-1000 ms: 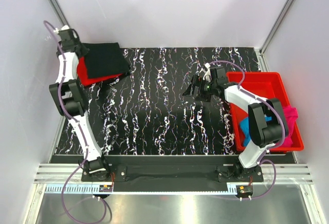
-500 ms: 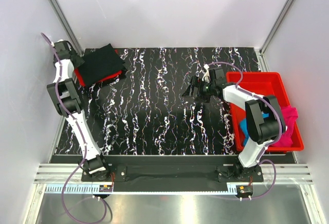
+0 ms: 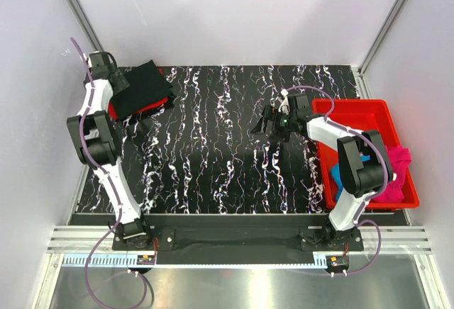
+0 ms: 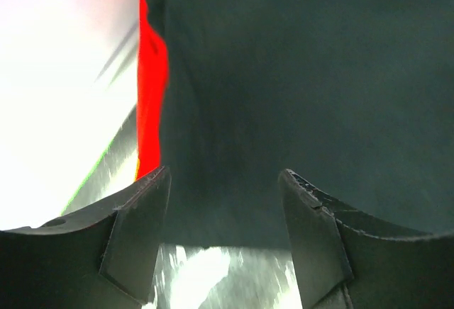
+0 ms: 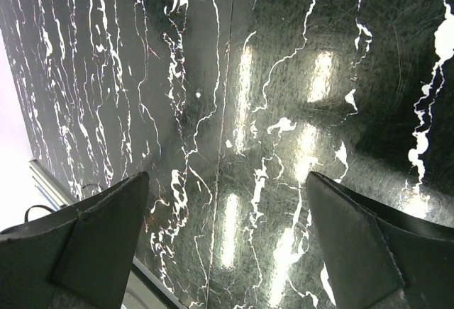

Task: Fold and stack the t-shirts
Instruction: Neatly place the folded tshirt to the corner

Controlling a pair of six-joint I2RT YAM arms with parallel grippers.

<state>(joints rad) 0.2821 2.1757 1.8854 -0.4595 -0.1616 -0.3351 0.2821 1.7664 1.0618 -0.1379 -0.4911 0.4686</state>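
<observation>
From the overhead camera we see the left gripper (image 3: 119,82) in the upper left of the frame, at the near left edge of the folded black shirt (image 3: 145,83); the black shirt lies on top of the red shirt (image 3: 160,103), which shows only as a thin strip along its edges; both sit in the far left corner of the table (image 3: 213,146). Right of centre, the right gripper (image 3: 259,123) hangs over the bare tabletop with its fingers spread and nothing between them; it is just left of the red bin (image 3: 351,103). In the lower part of the bin we find the blue shirt (image 3: 338,176) and the magenta shirt (image 3: 403,161), bunched up and partly hidden by the right arm.

From the left wrist camera we see the two dark fingers (image 4: 135,231) parted at the bottom of the frame, gripping nothing; the black shirt fills most of the picture beyond them, flat and smooth, and its near edge lies across the gap between the tips; the red shirt shows as a strip along its left side and a sliver at the top.

From the right wrist camera we see both fingers (image 5: 92,238) wide apart in the lower corners, released and holding nothing; between and beyond them there is only the glossy black tabletop with white veins and lamp glare.
</observation>
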